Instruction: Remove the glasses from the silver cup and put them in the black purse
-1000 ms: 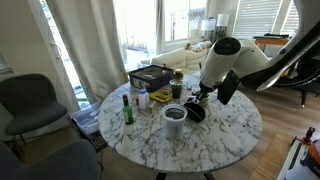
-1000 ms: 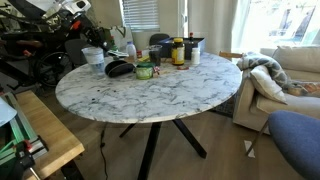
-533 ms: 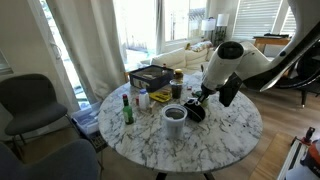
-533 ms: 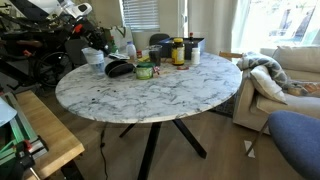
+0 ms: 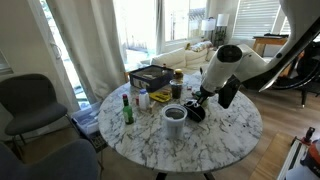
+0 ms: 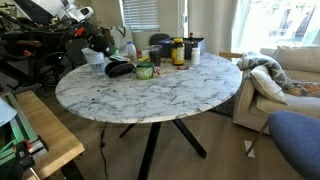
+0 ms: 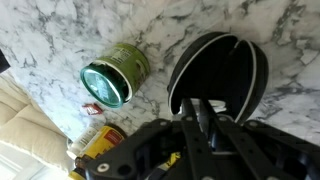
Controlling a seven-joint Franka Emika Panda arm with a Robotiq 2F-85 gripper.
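My gripper point(image 7: 204, 106) hangs just above the black purse point(image 7: 225, 62), a black oval pouch with its slit open. The fingers stand close together, pinched on a thin white thing that I take for the glasses point(image 7: 206, 99), mostly hidden by the fingers. In both exterior views the gripper point(image 5: 199, 98) point(image 6: 101, 45) is over the purse point(image 5: 196, 112) point(image 6: 119, 68). The silver cup point(image 5: 174, 117) point(image 6: 94, 58) stands upright beside the purse; I see nothing sticking out of it.
A green-lidded jar point(image 7: 112, 78) point(image 6: 145, 70) stands next to the purse. A green bottle point(image 5: 127, 108), a dark box point(image 5: 151, 75) and several jars point(image 6: 182, 50) crowd the table's window side. The round marble table point(image 6: 170, 95) has chairs around it.
The arm has shifted only slightly over the purse; the cup, purse and jar have not moved.
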